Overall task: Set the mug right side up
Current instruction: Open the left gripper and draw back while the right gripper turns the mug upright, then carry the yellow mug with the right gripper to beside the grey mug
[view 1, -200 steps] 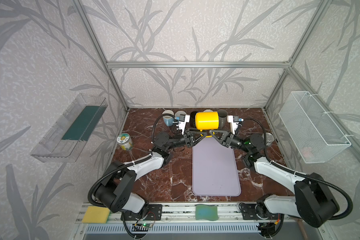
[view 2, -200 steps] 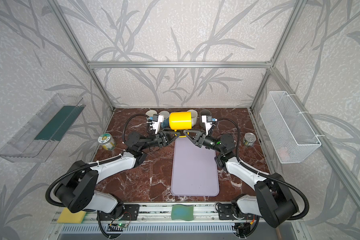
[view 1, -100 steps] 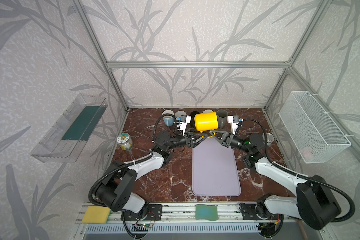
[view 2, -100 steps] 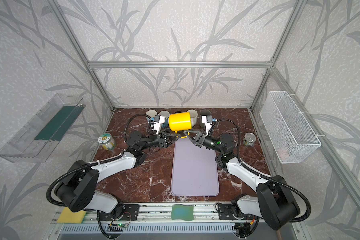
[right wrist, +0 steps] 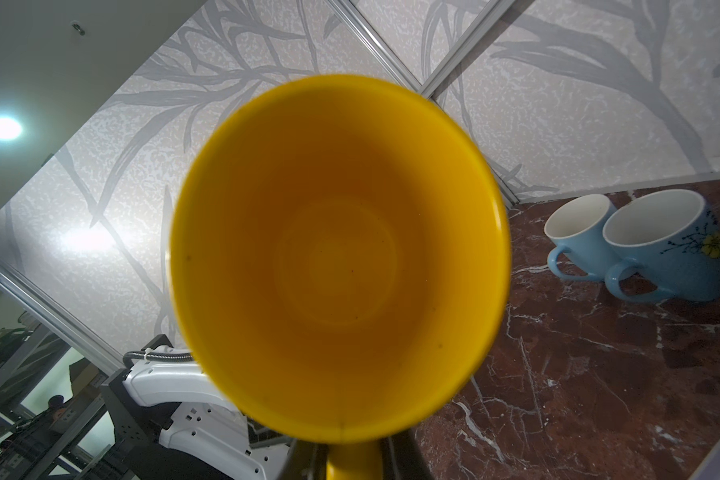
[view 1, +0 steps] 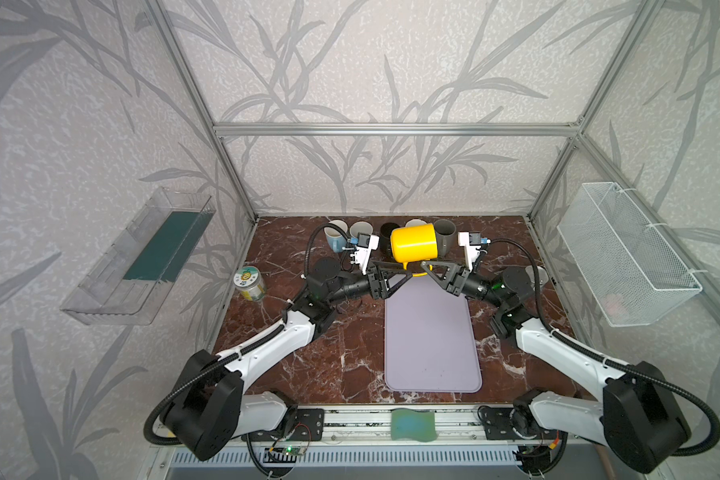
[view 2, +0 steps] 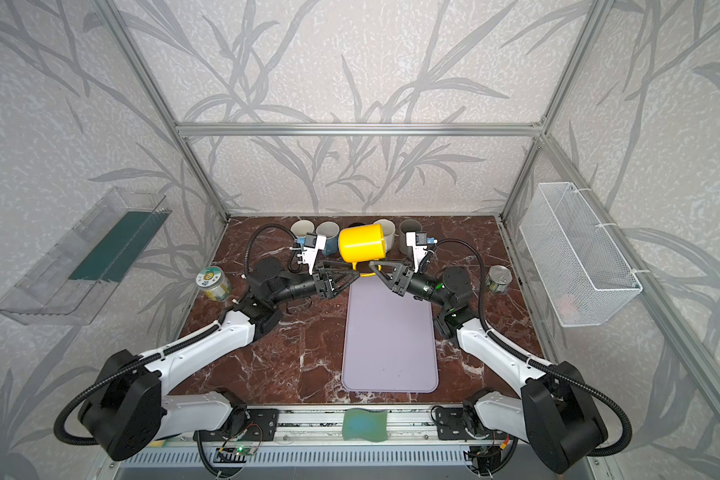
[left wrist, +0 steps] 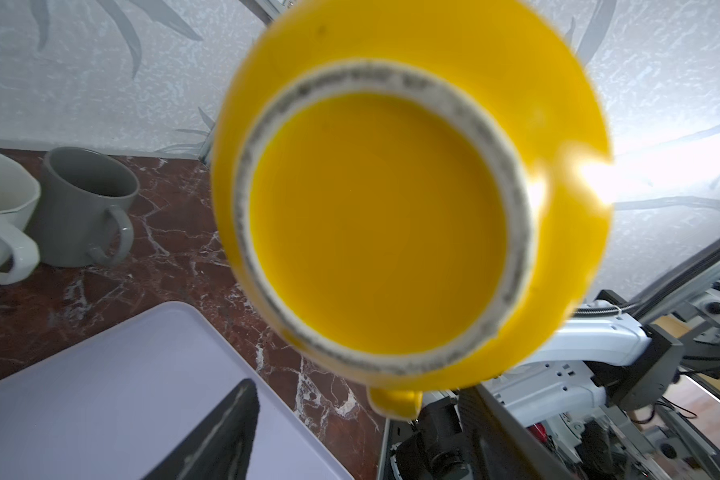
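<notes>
The yellow mug [view 1: 414,247] [view 2: 360,245] hangs on its side above the far end of the purple mat [view 1: 431,332], handle pointing down. My right gripper [view 1: 427,266] [view 2: 373,266] is shut on the mug's handle [right wrist: 352,461]; the right wrist view looks straight into the mug's mouth [right wrist: 337,257]. My left gripper [view 1: 404,271] [left wrist: 362,436] stands open just under the mug, its fingers [left wrist: 225,436] apart on either side of the handle and not touching it. The left wrist view shows the mug's base [left wrist: 375,224].
A row of upright mugs lines the back wall: blue mugs [view 1: 335,237] [right wrist: 657,245], a white mug [left wrist: 1,216] and a grey mug [view 1: 445,237] [left wrist: 84,208]. A jar [view 1: 250,282] stands left, a can [view 2: 497,279] right. A wire basket [view 1: 628,253] and a clear bin [view 1: 142,253] hang on the side walls.
My left gripper's jaws have spread apart and let go of the mug. The mug stays in the right gripper at nearly the same spot.
</notes>
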`<state>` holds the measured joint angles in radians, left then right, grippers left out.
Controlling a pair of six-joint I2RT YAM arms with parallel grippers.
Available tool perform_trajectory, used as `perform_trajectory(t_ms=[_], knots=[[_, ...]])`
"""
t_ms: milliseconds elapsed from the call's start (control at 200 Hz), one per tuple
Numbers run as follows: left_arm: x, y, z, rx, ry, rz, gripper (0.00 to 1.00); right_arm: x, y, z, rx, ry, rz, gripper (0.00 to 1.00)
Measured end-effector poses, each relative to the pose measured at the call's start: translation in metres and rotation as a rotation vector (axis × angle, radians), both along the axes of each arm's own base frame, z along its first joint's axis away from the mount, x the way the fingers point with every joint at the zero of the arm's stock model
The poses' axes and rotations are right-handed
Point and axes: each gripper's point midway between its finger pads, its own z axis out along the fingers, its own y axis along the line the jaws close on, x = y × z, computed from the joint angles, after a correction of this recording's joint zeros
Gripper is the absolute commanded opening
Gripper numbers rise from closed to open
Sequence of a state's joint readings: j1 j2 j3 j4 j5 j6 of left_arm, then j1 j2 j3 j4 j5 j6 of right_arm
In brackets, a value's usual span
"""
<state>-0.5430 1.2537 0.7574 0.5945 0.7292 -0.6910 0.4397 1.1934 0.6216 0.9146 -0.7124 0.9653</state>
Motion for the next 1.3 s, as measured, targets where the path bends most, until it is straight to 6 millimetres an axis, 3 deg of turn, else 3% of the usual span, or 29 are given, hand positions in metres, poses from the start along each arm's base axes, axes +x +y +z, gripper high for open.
perform_trajectory(t_ms=[190, 530, 795, 980, 1300], knots=[[0.002, 0.015, -0.005, 0.091, -0.005, 0.097, 0.78, 0.0, -0.003, -0.006, -0.04, 0.009, -0.031, 0.0], [0.009, 0.044, -0.035, 0.271, 0.048, 0.26, 0.78, 0.008, -0.024, -0.032, -0.163, 0.075, -0.122, 0.0], [0.019, 0.068, -0.053, 0.4, 0.094, 0.396, 0.78, 0.017, -0.051, -0.069, -0.3, 0.164, -0.213, 0.0], [0.02, 0.073, -0.06, 0.435, 0.104, 0.419, 0.77, 0.021, -0.073, -0.087, -0.391, 0.198, -0.28, 0.0], [0.019, 0.076, -0.064, 0.458, 0.093, 0.429, 0.78, 0.034, -0.105, -0.098, -0.527, 0.206, -0.395, 0.0]])
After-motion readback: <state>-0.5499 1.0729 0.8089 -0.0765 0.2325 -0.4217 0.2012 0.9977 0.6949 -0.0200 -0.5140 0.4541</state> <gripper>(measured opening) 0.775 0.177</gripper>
